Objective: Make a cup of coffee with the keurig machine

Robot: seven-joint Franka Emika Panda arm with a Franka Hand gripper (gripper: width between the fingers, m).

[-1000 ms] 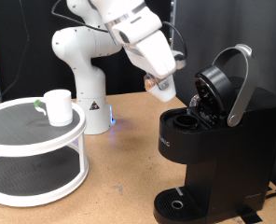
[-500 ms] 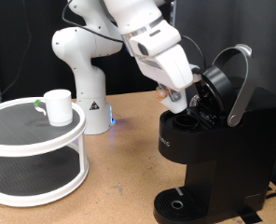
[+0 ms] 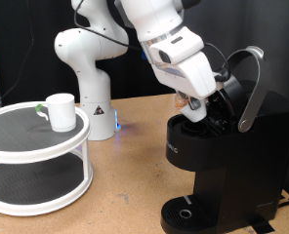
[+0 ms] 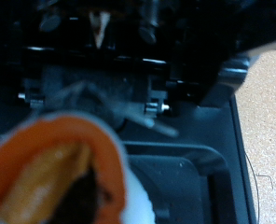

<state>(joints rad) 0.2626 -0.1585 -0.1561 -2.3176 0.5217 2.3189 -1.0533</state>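
Note:
The keurig machine (image 3: 223, 161) stands black and boxy at the exterior view's right, with its lid and silver handle (image 3: 250, 88) raised. My gripper (image 3: 195, 105) hangs right at the open pod chamber, under the raised lid. It is shut on a small pod with an orange-brown top and a white body, which is blurred and close in the wrist view (image 4: 73, 177). Behind the pod, the wrist view shows the machine's dark chamber (image 4: 180, 173). The white cup (image 3: 60, 110) stands upright on a round rack at the exterior view's left, far from the gripper.
The cup's rack is a white two-tier round stand (image 3: 37, 146) with dark mesh shelves. The arm's white base (image 3: 91, 88) stands behind it on the wooden table (image 3: 125, 190). The machine's round drip tray (image 3: 186, 212) holds nothing.
The gripper has carried the pod to the exterior view's right and slightly down, from beside the machine to its open chamber. The cup and the machine have not moved.

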